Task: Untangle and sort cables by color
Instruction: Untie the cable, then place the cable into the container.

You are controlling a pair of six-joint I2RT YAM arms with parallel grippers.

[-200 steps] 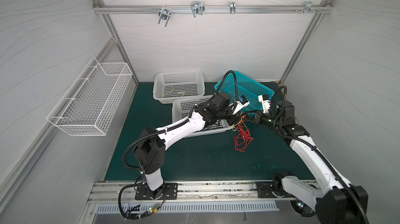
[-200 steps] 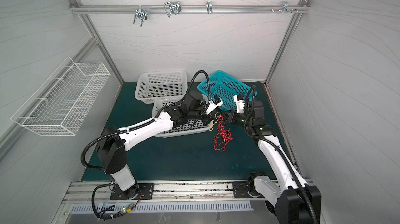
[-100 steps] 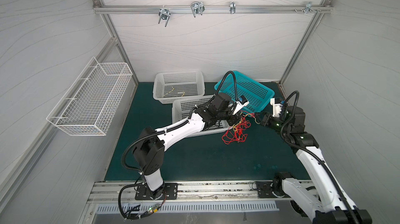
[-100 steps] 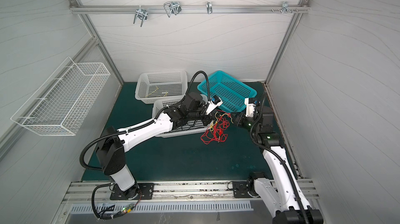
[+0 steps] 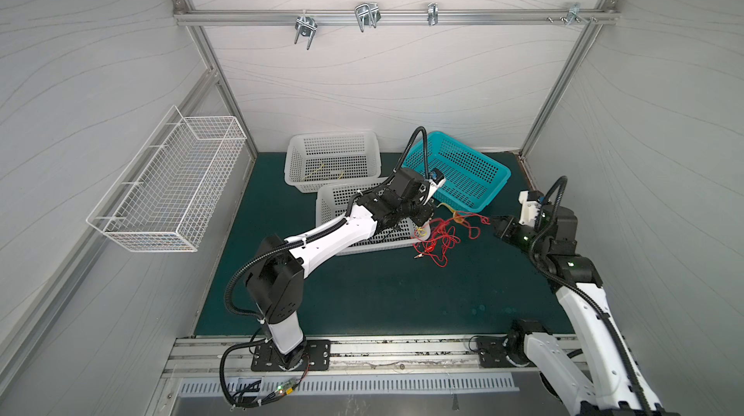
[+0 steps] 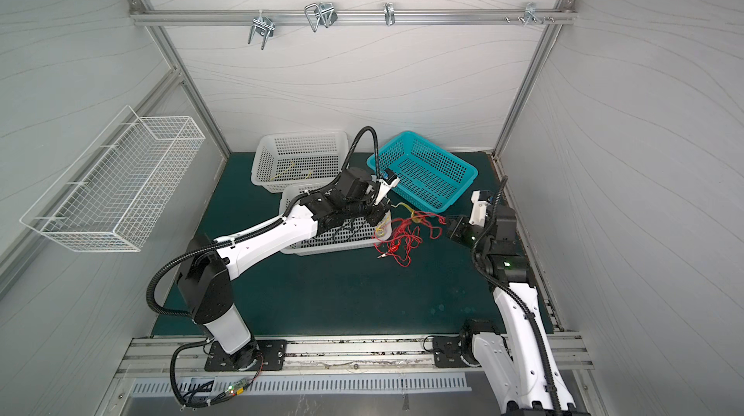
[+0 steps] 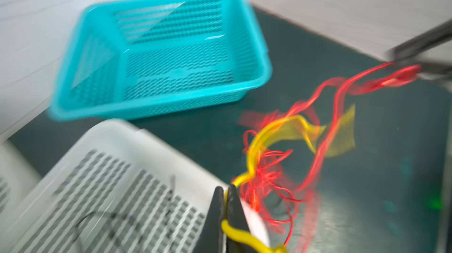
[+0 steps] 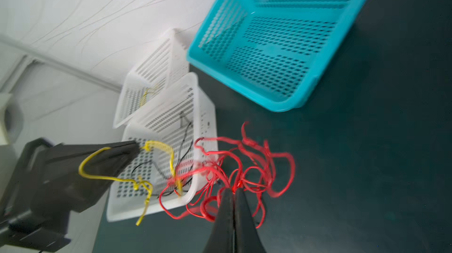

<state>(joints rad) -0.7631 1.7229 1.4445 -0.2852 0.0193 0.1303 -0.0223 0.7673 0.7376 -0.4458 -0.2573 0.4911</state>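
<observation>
Left jaws clamped on a yellow cable (image 7: 253, 152), right jaws pinching red cables (image 5: 438, 240), tangle strung between them over green worktop (image 5: 362, 293), teal basket (image 5: 463, 176) at twelve o'clock of it.

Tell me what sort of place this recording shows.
Probably a lab robot enclosure: white panelled walls on an aluminium frame, two arms bolted to a base rail, plastic baskets on a green mat.
</observation>
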